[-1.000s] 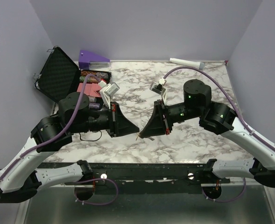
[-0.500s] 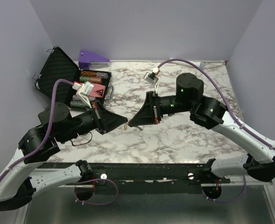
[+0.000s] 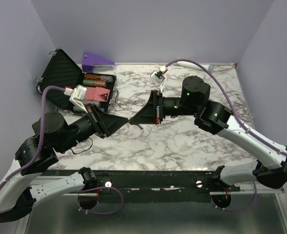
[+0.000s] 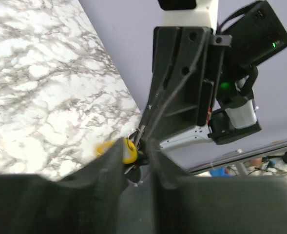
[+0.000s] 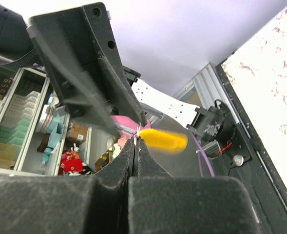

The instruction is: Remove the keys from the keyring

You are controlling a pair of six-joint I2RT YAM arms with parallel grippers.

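Marble-patterned white tabletop point(image 3: 182, 141) lay beneath my two black grippers, meeting tip to tip: right gripper point(image 5: 135, 142) clenched shut, left gripper point(image 4: 135, 155) slightly parted, one tiny yellow-orange bunch of keys point(image 4: 127, 149) at its fingertips.

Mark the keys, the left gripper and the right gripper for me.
keys point(image 4: 129, 150): left wrist view, on the yellow piece between the jaws.
left gripper point(image 3: 126, 120): top external view, midway between its fingertips.
right gripper point(image 5: 135, 145): right wrist view, midway between its shut fingertips.

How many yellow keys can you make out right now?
1 yellow blob, the keys, at the tip of the open left gripper, just beside the shut right gripper. Blur hides whether several pieces overlap.
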